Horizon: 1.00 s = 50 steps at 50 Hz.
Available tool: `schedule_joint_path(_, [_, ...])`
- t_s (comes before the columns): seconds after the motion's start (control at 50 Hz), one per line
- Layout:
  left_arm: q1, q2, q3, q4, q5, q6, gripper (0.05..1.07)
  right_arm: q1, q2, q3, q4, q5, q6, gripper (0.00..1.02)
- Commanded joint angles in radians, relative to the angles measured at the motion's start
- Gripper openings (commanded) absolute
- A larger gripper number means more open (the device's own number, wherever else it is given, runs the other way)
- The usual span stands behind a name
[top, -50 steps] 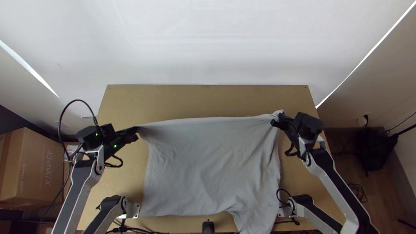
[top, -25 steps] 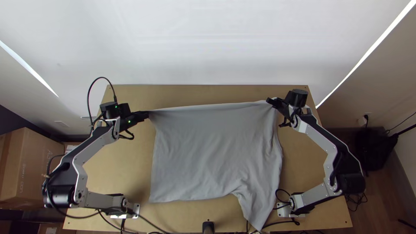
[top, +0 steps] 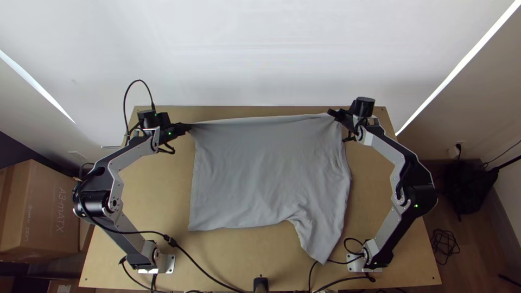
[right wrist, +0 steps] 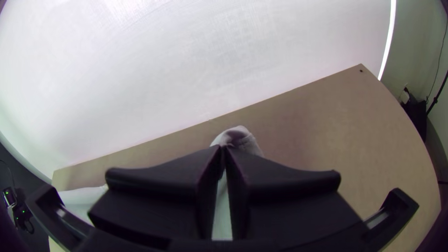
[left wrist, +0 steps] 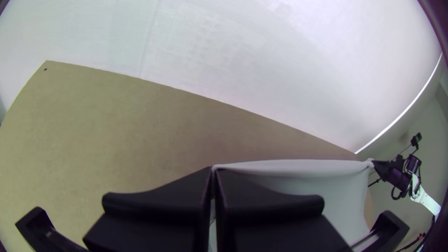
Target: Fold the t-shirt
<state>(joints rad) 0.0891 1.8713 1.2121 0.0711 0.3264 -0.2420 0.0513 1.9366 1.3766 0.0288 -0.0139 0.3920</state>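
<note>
Fingers pressed together on both sides, left gripper (top: 190, 127) and right gripper (top: 330, 112) each pinching a far corner of the shirt (top: 260, 168), spread between them over the table (top: 157, 201)! Keep that edge taut, lower evenly, smooth the crooked near flap. The pinched cloth's buried; lower hem seems to touch wood.

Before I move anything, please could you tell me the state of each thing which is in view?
Left gripper: shut on one far corner of the t-shirt.
Right gripper: shut on the other far corner.
T-shirt: spread wide, far edge stretched between the grippers, one flap pointing to the near side.
Cardboard box: beside the table; open or closed, I cannot tell.
Floor cable: loosely coiled.
</note>
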Motion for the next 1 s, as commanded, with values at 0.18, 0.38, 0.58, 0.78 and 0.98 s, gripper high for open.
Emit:
schedule_joint_path(0.18, [0.034, -0.087, 0.044, 0.029, -0.056, -0.011, 1.02, -0.038, -0.114, 0.052, -0.013, 0.068, 0.008, 0.99])
schedule_joint_path(0.38, [0.080, -0.255, 0.026, -0.047, -0.052, -0.025, 1.02, -0.021, -0.329, 0.044, -0.188, 0.066, 0.007, 0.99])
schedule_joint_path(0.58, [0.113, -0.348, 0.010, -0.192, -0.018, 0.010, 1.02, -0.001, -0.536, 0.062, -0.507, 0.046, 0.008, 0.99])
schedule_joint_path(0.78, [0.118, -0.540, -0.071, -0.356, 0.066, 0.020, 1.02, -0.024, -0.671, 0.006, -0.813, 0.020, 0.010, 0.99])
schedule_joint_path(0.98, [0.133, -0.732, -0.117, -0.482, 0.082, 0.003, 1.02, -0.048, -0.924, -0.274, -0.877, -0.004, 0.010, 0.99])
